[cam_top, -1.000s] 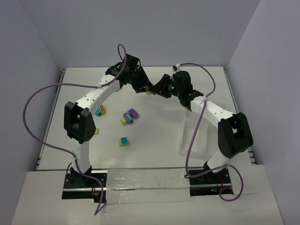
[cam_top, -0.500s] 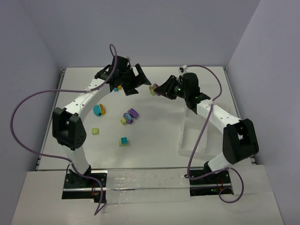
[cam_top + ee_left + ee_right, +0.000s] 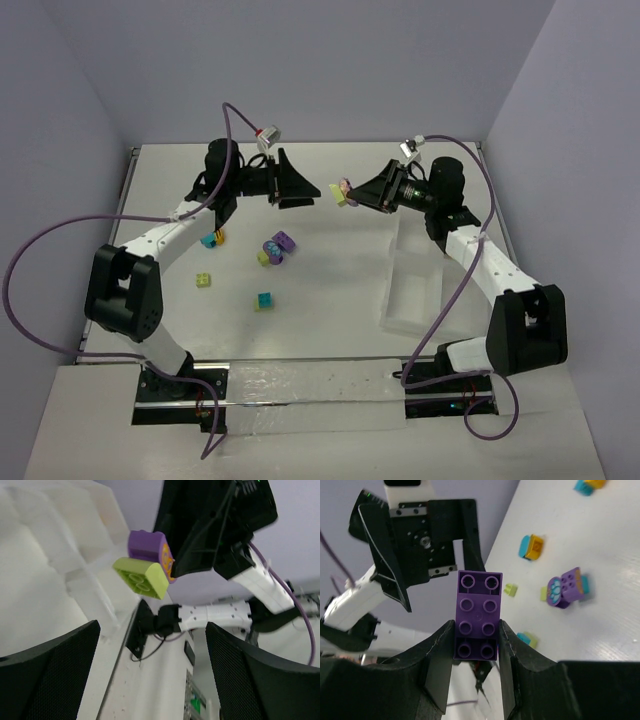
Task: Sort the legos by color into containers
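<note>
R gripper [image 3: 350, 192] is clenched on a purple-lime lego pair [image 3: 344, 190], held in the air just left of the tray's [image 3: 412, 305] far end. L gripper [image 3: 298, 185] faces it from further left, jaws spread wide, empty, not touching the pair. On the table [image 3: 330, 330] well left of the tray lie a purple cluster [image 3: 277, 245], a teal-orange brick [image 3: 211, 238], a lime brick [image 3: 203, 280] and a teal-lime brick [image 3: 264, 300]. R arm [image 3: 470, 245] crosses the tray's far part and hides it. Tray is so pale its dividers barely show. R wrist cam shows only the pair's purple side.
</note>
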Robot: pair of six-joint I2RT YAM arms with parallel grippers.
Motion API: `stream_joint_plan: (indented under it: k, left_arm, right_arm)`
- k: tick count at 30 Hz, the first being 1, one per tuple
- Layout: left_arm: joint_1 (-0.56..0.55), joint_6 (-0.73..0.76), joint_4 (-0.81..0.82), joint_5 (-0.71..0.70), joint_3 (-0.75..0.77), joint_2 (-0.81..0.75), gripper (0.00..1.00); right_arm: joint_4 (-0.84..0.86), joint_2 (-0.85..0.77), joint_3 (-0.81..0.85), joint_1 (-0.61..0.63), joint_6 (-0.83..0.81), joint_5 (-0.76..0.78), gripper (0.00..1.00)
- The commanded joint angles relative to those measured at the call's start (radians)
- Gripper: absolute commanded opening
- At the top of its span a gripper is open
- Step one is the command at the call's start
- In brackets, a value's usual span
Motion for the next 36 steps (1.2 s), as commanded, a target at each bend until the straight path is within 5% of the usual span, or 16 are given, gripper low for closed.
stream_joint_plan:
  k: [1,22,28,33,36]
  left_arm:
    - [-0.043,-0.073,0.266,0.204,0.036,0.027,0.92]
    - [-0.095,-0.334,0.572,0.214,0.077,0.159,0.74]
    - [-0.102,-0.375,0.623,0.217,0.079,0.178,0.44]
    - [-0.102,-0.371,0.606,0.214,0.079,0.180,0.04]
    - [-0.099,-0.357,0.589,0.216,0.065,0.174,0.00]
  right_arm:
    - [0.076,-0.042,0.005,-0.002,-0.014,-0.142,0.00]
    - [0.096,-0.031,0.024,0.017,-0.015,-0.226,0.00]
    - [0.079,-0.034,0.023,0.020,-0.028,-0.223,0.00]
    - [-0.010,-0.035,0.040,0.006,-0.084,-0.208,0.00]
    - [-0.057,-0.048,0.044,-0.034,-0.103,-0.187,0.00]
